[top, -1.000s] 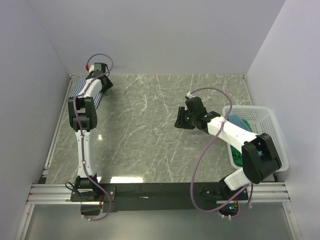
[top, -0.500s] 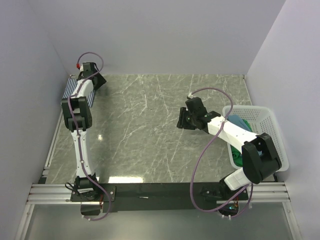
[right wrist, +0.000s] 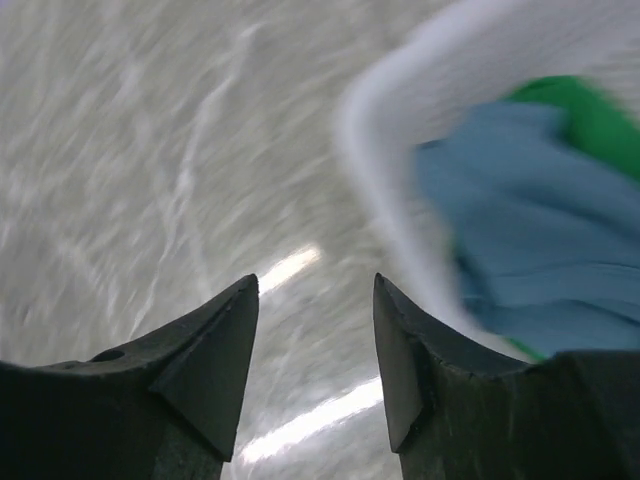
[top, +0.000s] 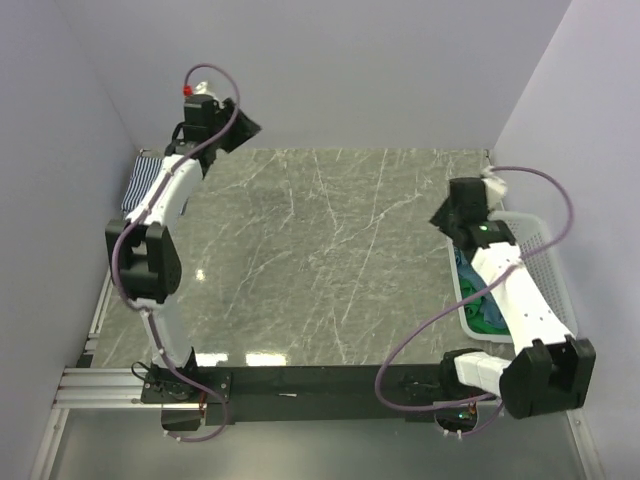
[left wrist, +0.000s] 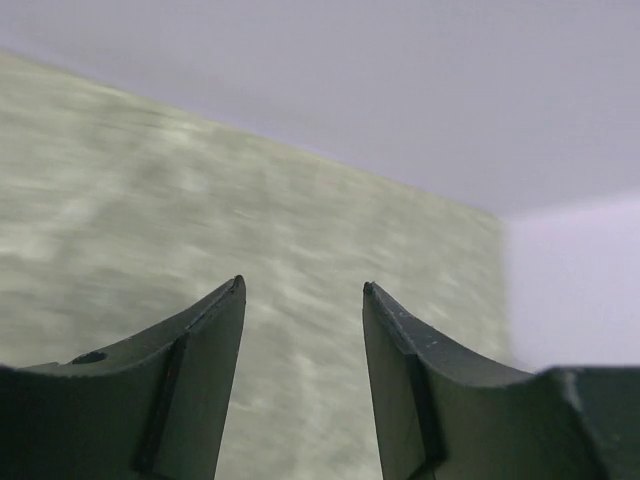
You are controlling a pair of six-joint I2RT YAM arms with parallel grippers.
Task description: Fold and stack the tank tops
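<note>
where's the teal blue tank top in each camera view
Top external: the plain teal-blue fabric tank top is at the right edge, lying in the white plastic mesh basket, mostly hidden.
Left wrist: not in it.
Right wrist: blurred, filling the right half, just inside the basket rim.
Shared landmark: the basket's white rim, seen in the top and right wrist views.

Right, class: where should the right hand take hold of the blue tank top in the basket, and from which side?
Probably pinch the bunched blue tank top where it heaps near the basket rim, coming down from above with the open right hand; basket walls block the sides.
</note>
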